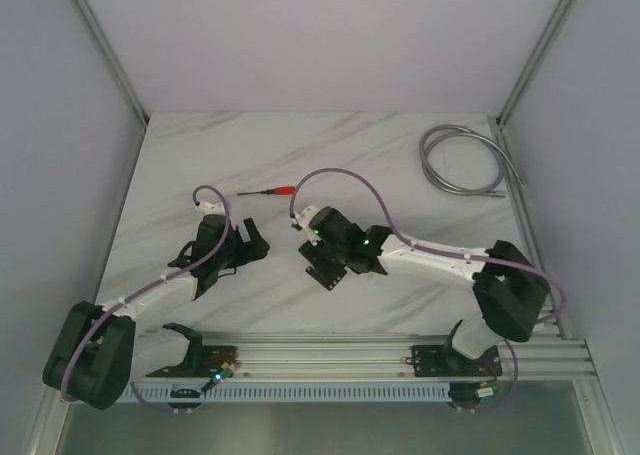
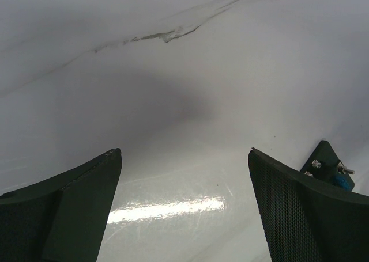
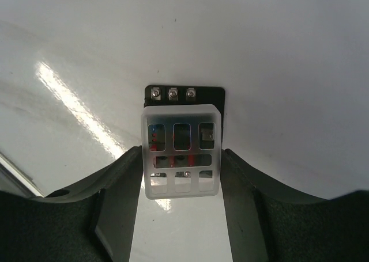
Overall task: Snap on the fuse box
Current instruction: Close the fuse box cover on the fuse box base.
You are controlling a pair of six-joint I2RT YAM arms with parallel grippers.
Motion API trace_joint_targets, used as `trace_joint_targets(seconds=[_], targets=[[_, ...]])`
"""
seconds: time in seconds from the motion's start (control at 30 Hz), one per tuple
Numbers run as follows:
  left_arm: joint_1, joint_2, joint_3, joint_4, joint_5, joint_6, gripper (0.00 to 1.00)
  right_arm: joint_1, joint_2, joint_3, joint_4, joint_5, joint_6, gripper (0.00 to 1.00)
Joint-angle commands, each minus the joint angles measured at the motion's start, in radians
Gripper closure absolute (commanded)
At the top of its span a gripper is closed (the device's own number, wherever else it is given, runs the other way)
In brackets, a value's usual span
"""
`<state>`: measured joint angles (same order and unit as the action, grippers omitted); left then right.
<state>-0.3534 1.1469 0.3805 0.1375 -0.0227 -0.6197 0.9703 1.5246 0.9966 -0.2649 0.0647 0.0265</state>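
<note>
The fuse box (image 3: pixel 184 94) lies flat on the white table, black, with three screws along its far edge and red fuses showing through the lid. My right gripper (image 3: pixel 181 152) is shut on the small clear lid (image 3: pixel 181 184), which hangs just above the box and covers most of it. In the top view the fuse box (image 1: pixel 327 274) sits under the right gripper (image 1: pixel 322 258). My left gripper (image 2: pixel 184 152) is open over bare table, left of the box. A black corner of the fuse box (image 2: pixel 324 158) shows past its right finger.
A red-handled screwdriver (image 1: pixel 272 190) lies behind the two grippers. A coiled grey cable (image 1: pixel 462 160) rests at the back right corner. The arm bases stand on an aluminium rail (image 1: pixel 340 360) along the near edge.
</note>
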Motion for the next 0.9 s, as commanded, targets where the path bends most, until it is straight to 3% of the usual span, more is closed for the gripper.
trace_joint_targets(seconds=[0.0, 0.37, 0.87], targets=[[0.007, -0.015, -0.009, 0.004, -0.006, -0.004, 0.0, 0.029, 0.07, 0.015, -0.012, 0.051, 0.028, 0.56], [0.007, -0.012, -0.01, 0.004, -0.002, -0.008, 0.0, 0.043, 0.106, -0.007, 0.03, 0.046, 0.045, 0.52], [0.008, -0.001, -0.006, 0.007, 0.002, -0.006, 0.0, 0.044, 0.082, -0.016, -0.037, 0.041, -0.033, 0.46]])
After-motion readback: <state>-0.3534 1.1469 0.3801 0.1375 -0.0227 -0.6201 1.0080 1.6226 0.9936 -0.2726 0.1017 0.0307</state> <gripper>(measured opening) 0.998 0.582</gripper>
